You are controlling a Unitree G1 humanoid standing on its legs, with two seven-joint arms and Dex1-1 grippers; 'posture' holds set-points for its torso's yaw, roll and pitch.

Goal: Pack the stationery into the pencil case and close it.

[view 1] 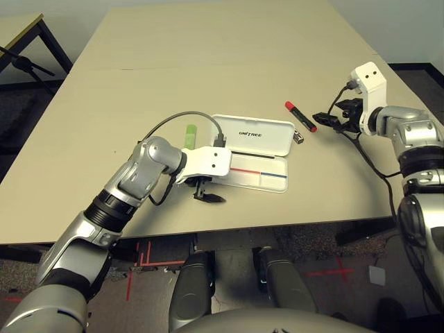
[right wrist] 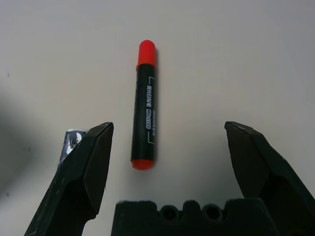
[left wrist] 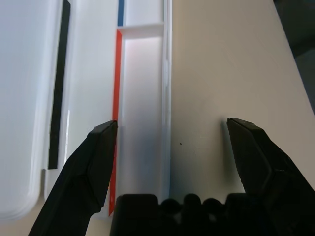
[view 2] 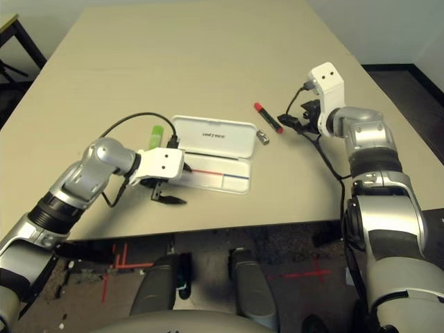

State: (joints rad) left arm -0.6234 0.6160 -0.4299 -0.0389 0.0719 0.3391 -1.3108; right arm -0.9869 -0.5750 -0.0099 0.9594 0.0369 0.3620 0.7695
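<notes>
Packing is in hand. The right gripper (right wrist: 167,147), fingers spread and empty, frames the marker (right wrist: 145,105) on the counter (view 1: 208,62); closing on it is judged next. The left gripper (left wrist: 172,147), fingers released, is poised over the open pencil case (view 1: 277,182).

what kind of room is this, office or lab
Most likely a robot test lab: a plain beige table stands on dark carpet marked with red tape crosses, and a black tripod leg shows beside a second table.

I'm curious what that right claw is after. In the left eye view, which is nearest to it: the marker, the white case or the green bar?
From the right gripper:
1. Marker, just beside it.
2. White case, mid-table.
3. Green bar, beyond the case's far end.
</notes>
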